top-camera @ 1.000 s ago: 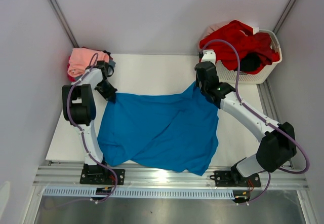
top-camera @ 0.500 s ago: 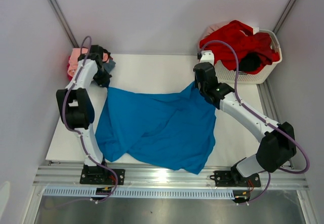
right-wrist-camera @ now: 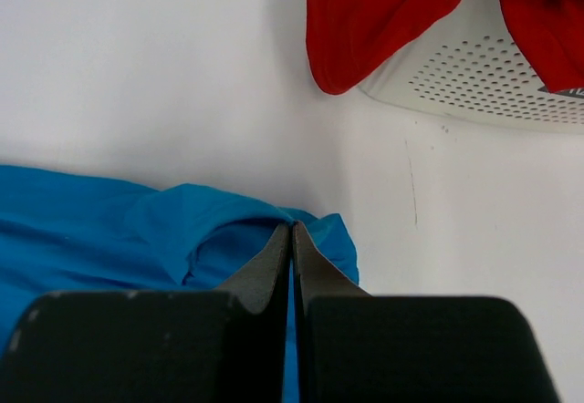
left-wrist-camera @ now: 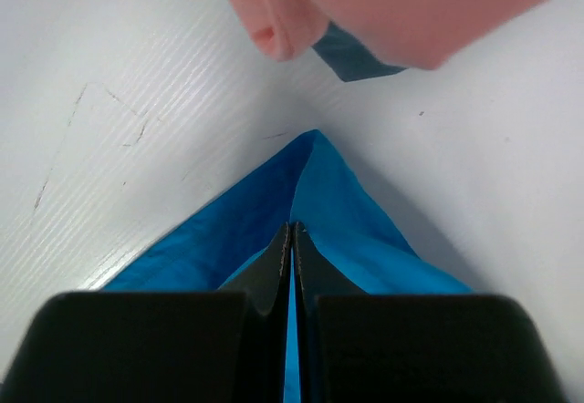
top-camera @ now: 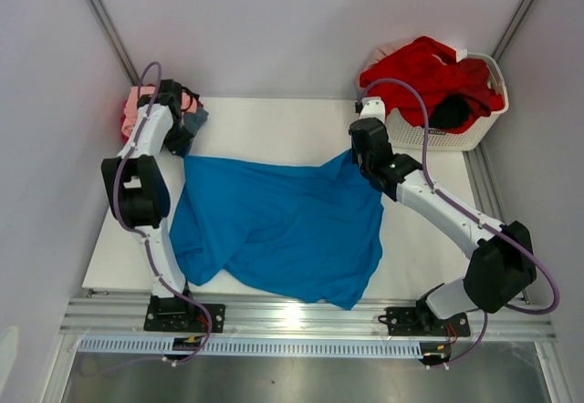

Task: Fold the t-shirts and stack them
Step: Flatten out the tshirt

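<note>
Blue tee (top-camera: 274, 230), far corners in pincers (left-wrist-camera: 292, 232) (right-wrist-camera: 292, 230)

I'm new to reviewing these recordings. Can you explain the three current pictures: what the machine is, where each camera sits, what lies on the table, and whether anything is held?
Two white robot arms are bolted at the near edge of a white table. The wide picture looks down from above. The other two come from a camera on each wrist, with dark gripper fingers at the bottom. A bright blue t-shirt lies spread on the table. The left gripper and right gripper are each shut on its far edge, one at each end. A pink pile sits far left, and a white basket holding red clothes far right.
</note>
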Available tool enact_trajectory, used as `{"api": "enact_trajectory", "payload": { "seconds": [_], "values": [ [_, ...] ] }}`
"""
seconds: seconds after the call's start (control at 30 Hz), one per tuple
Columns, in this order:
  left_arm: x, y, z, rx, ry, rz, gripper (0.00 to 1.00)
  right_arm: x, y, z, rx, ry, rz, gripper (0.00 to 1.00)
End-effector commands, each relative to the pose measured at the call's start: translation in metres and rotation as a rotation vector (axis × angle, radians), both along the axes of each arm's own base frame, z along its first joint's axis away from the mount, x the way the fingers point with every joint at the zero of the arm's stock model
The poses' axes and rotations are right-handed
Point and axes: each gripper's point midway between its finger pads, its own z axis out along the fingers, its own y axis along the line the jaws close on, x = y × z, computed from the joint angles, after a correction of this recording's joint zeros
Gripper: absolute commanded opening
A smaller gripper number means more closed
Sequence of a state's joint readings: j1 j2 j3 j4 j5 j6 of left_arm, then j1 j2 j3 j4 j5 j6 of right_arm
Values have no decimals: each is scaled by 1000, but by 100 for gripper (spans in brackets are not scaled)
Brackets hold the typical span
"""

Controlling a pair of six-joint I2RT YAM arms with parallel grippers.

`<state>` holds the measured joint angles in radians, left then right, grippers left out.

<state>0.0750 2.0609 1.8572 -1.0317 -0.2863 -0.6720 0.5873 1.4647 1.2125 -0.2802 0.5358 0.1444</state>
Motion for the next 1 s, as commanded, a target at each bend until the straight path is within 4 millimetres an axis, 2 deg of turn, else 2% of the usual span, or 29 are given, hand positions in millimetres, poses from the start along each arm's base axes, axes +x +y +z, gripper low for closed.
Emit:
{"api": "enact_trajectory", "payload": {
  "seconds": [0.0, 0.1, 0.2, 0.37, 0.47, 0.6, 0.8, 0.83, 0.9, 0.97],
  "values": [
    [-3, 19, 17, 38, -55, 67, 0, -2, -4, 17, 11, -52, -17, 0],
    [-12, 34, 14, 72, -17, 111, 0, -1, -8, 15, -7, -59, -36, 0],
    [-25, 55, 9, 106, 29, 182, 1, 2, -22, 17, -58, -74, -88, 0],
    [-37, 77, 4, 92, 34, 246, 0, 9, -65, 18, -76, -67, -217, 0],
    [-40, 83, 5, 92, 28, 265, 1, 11, -88, 23, -64, -78, -272, 0],
    [-47, 89, 10, 112, 23, 301, 0, 13, -109, 36, -57, -111, -326, 0],
    [-54, 82, 20, 92, -20, 297, 0, 6, -144, 68, -8, -183, -418, 0],
    [-51, 77, 29, 71, -61, 287, 0, 4, -148, 77, 3, -198, -428, 0],
    [-51, 69, 31, 44, -85, 259, 0, 3, -153, 88, 31, -218, -439, 0],
    [-47, 58, 43, 31, -137, 222, 1, 7, -142, 91, 60, -217, -381, 0]
  ]
}}
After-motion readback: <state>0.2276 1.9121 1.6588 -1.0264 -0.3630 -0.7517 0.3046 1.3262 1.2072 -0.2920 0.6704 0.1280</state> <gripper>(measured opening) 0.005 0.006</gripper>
